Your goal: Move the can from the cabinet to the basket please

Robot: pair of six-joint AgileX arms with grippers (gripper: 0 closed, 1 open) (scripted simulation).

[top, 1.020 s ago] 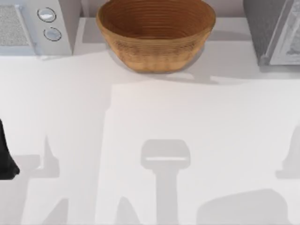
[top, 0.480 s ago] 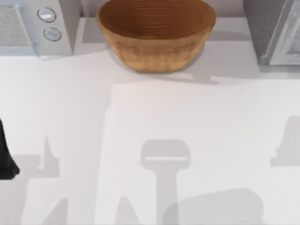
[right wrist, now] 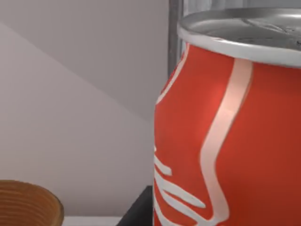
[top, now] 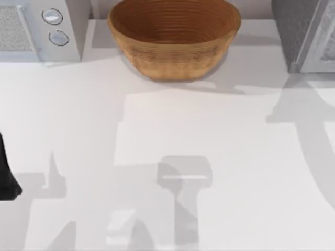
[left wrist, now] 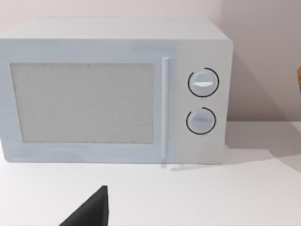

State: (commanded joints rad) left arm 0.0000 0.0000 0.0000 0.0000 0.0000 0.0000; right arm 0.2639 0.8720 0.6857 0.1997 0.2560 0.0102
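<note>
The wicker basket (top: 174,39) sits at the far edge of the white table (top: 157,130), so I'll place everything off that. To the basket's left is a white microwave (top: 39,29) with two round knobs; the left wrist view sees it head-on, speckled window, vertical door handle, both knobs. No brand name or writing I can read on it. To the basket's right is the grey speckled cabinet (top: 303,31) with its pale-framed door.

The red soda can (right wrist: 230,136) is right up against the right wrist camera, upright, silver top showing, white swirly script running down the red side. Can't make out actual words from that bit. The basket's rim peeks in well off to one side of the can.

The right gripper is closed on the can.

Left arm (top: 6,172) is parked at the table's left edge, well away from the basket; can't tell its finger state.
</note>
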